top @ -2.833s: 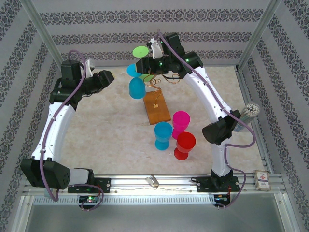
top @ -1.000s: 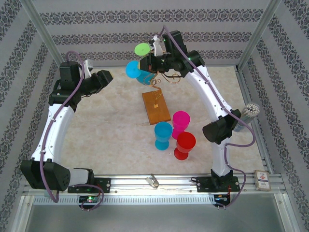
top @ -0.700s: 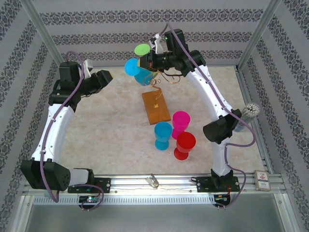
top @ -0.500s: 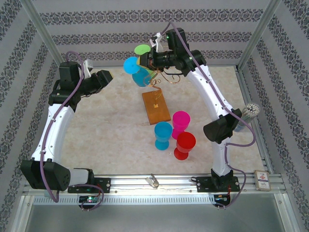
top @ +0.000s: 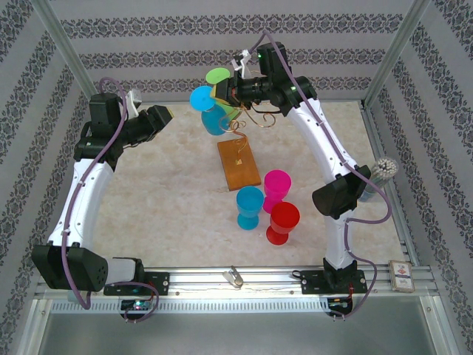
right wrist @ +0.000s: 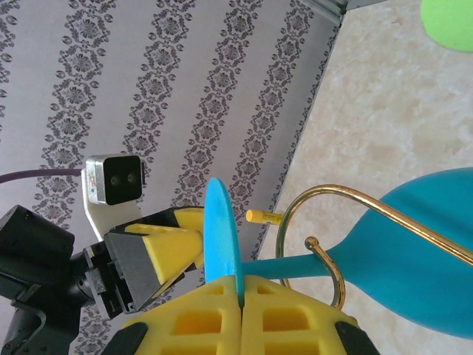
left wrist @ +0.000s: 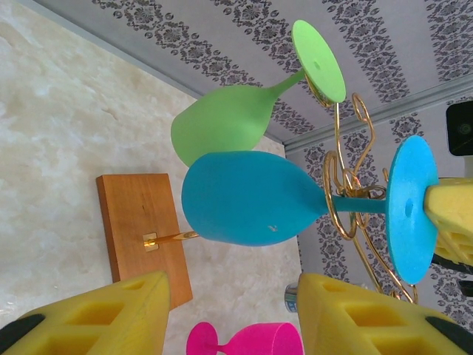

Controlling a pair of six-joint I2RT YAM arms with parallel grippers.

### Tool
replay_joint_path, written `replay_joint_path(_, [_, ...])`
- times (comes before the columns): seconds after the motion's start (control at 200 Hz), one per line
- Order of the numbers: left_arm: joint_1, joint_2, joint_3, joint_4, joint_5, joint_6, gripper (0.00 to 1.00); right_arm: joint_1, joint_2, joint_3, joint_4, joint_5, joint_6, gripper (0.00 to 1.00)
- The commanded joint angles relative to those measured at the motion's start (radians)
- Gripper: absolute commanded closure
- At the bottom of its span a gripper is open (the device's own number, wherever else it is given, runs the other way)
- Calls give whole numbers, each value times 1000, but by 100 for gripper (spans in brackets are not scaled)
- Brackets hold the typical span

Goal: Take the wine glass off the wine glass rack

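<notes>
The blue wine glass (top: pixel 213 118) lies tilted at the top of the wine glass rack (top: pixel 250 118), a gold wire stand on a wooden base (top: pixel 239 164). My right gripper (top: pixel 223 92) is shut on the rim of its round foot (right wrist: pixel 222 237). The stem still runs through a gold curl (right wrist: pixel 347 203). From the left wrist, the blue bowl (left wrist: pixel 247 198) and foot (left wrist: pixel 412 209) hang sideways among the gold wire (left wrist: pixel 341 185). A green wine glass (left wrist: pixel 222 118) hangs behind it. My left gripper (top: pixel 164 117) stands open to the left, apart from the glass, nothing between its pads (left wrist: pixel 96 318).
Three glasses stand in front of the wooden base: blue (top: pixel 249 207), pink (top: pixel 277 188) and red (top: pixel 282 222). A cup of white sticks (top: pixel 382 174) is at the right edge. A small card box (top: pixel 401 274) lies on the front rail.
The right gripper has carried the blue glass's foot slightly up and back, and the bowl has swung up from hanging to tilted. The left arm has barely moved.
</notes>
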Motion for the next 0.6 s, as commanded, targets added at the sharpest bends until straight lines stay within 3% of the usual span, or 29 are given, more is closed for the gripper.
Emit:
replay_joint_path(0.0, [13,9,1,55,22,-14,50,-3,16,4,49,-16,8,100])
replay_joint_path(0.595, [19,16,-3,57,21,-9,51,15,54,19,73,-18,29,100])
